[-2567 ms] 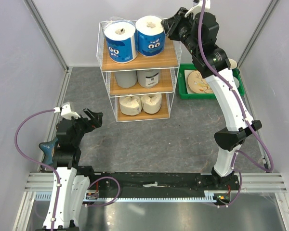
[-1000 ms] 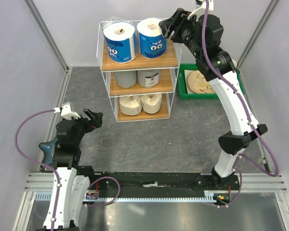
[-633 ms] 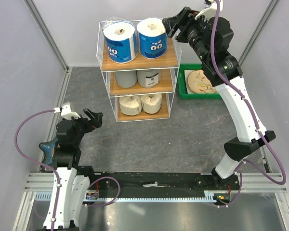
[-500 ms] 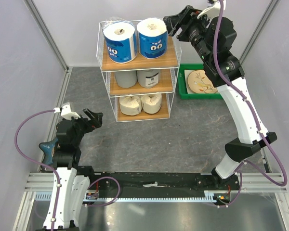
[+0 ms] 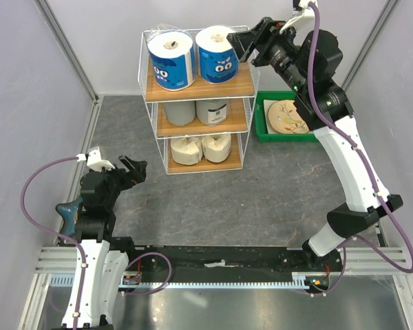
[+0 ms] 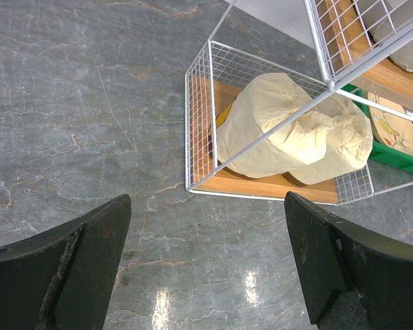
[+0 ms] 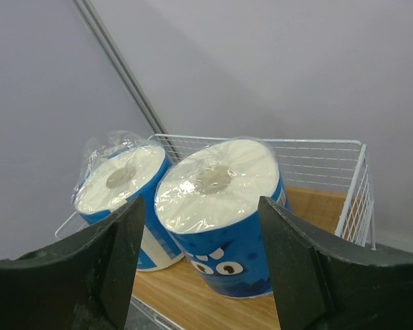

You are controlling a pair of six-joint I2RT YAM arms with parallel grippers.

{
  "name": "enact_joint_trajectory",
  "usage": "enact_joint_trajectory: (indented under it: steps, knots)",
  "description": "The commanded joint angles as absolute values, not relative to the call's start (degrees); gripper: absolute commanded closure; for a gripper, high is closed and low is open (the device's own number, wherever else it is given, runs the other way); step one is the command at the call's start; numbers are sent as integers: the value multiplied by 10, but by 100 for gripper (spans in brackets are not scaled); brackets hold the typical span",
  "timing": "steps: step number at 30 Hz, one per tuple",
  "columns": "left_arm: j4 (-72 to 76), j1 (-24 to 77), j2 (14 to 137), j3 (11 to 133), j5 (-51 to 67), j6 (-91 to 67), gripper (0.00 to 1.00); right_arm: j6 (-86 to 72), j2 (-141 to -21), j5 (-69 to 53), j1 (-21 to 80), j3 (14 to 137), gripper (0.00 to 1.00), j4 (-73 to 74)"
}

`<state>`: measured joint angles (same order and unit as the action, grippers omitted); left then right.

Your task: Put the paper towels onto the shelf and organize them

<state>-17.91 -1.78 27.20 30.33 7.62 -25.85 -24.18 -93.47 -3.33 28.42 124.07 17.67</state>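
We've got everything on the shelf [image 5: 242, 81]: blue pair [image 5: 215, 58] up top, grey pair [image 5: 213, 110] mid, cream pair [image 5: 215, 146] at the bottom. Our right end effector [image 5: 243, 46] hangs spread and empty beside the blue ones, left end effector [image 5: 132, 168] likewise over the worktop [image 5: 261, 192]. They look light, squishy and slick-wrapped, so we'd squeeze gently across the sides.

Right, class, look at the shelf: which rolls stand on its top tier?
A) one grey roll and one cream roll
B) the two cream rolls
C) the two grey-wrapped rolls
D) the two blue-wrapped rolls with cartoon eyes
D: the blue-wrapped rolls stand upright side by side on the top tier of the shelf, while the grey rolls sit on the middle tier and the cream rolls on the bottom one.
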Motion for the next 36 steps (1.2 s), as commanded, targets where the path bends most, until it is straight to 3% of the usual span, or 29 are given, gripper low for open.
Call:
enact_joint_trajectory:
  steps: [1, 8, 14, 25, 36]
  knots:
    - [-180, -16, 257, 318, 86, -236, 1, -223, -864, -48, 284, 1209, 25, 132]
    - [-213, -17, 213, 373, 57, -275, 10, -190, -770, -3, 284, 1122, 24, 152]
    - [-221, -17, 213, 452, 12, -341, 10, -170, -712, 38, 284, 1100, 21, 218]
    - [-204, -17, 374, 702, 46, -310, 9, -204, -571, 47, 283, 892, 18, 236]
    - [-155, -11, 552, 866, 97, -277, 9, -215, -521, 48, 283, 831, 17, 252]
